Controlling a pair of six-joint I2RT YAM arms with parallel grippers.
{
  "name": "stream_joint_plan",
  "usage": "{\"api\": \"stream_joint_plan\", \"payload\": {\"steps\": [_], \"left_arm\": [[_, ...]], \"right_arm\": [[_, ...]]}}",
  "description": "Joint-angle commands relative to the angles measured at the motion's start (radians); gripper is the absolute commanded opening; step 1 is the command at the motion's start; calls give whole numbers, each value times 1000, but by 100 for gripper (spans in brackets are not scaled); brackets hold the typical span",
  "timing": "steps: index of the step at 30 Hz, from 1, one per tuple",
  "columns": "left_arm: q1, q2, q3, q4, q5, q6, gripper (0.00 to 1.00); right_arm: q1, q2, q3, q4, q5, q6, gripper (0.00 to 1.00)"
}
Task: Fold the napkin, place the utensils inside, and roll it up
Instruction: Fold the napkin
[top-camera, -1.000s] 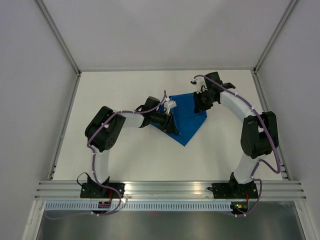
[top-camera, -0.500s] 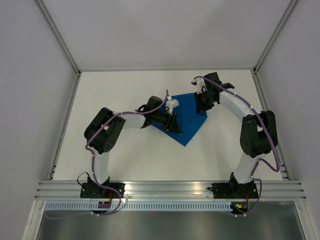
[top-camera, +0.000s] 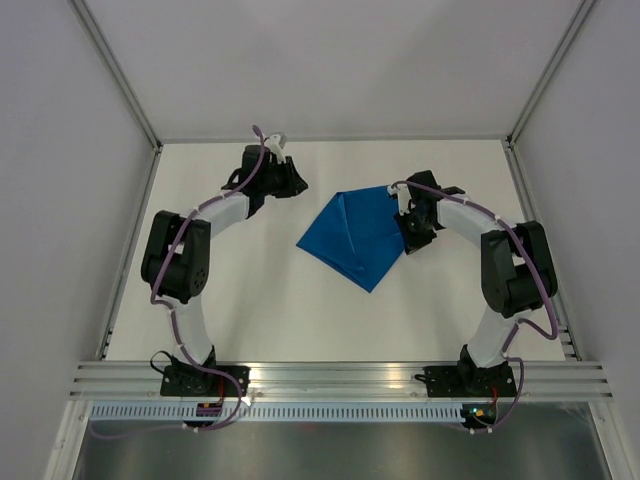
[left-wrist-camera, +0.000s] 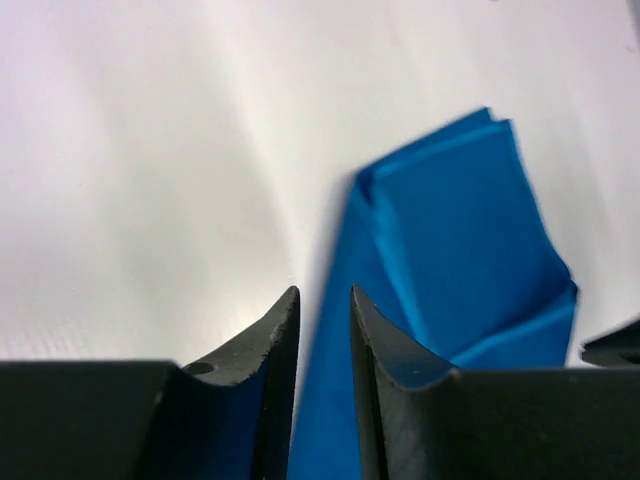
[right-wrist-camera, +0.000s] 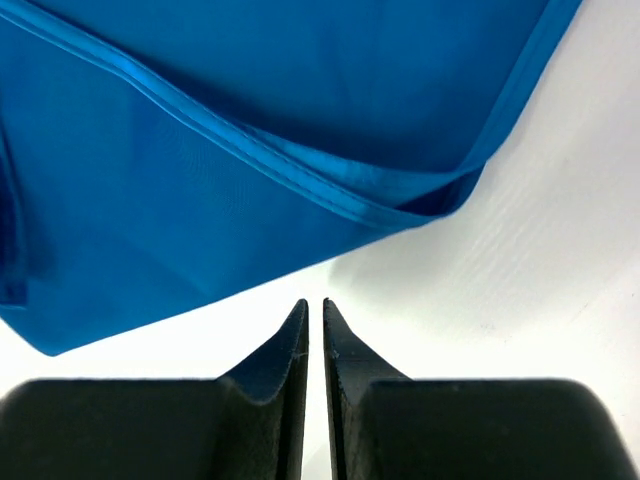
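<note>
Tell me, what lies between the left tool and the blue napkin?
Nothing: only bare white table between left tool and napkin, seen in the top view.

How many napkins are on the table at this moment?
1. The blue napkin, folded into layers, lies about mid-table on the white table. No second cloth shows, though one tucked inside the folds would be hidden.

two robot arms seen from above, bases side by side. the left arm (top-camera: 222, 208) bends at its elbow far out to the left and reaches forward, wrist pointing right. the left gripper (left-wrist-camera: 323, 292) has its fingers a narrow gap apart, holding nothing. the right arm (top-camera: 470, 215) arches forward and inward, wrist angled back and left. the right gripper (right-wrist-camera: 315, 302) has its fingers almost touching, empty.
</note>
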Motion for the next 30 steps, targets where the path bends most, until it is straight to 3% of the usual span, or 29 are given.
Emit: {"api": "stream_joint_plan", "payload": {"steps": [1,7,20,30], "left_arm": [[-14,97,61,-118,-109,-56,30],[-14,166,58,-118,-69,-91,23],[-32,99,-187,45,-13,-171,16],[-100,40,-356,172,-61,-249,13]], "right_arm": [[2,-52,-36,25,76,10,15],[2,12,-38,40,82,23,14],[2,187,123,46,78,23,13],[2,271,241,45,87,-2,13]]}}
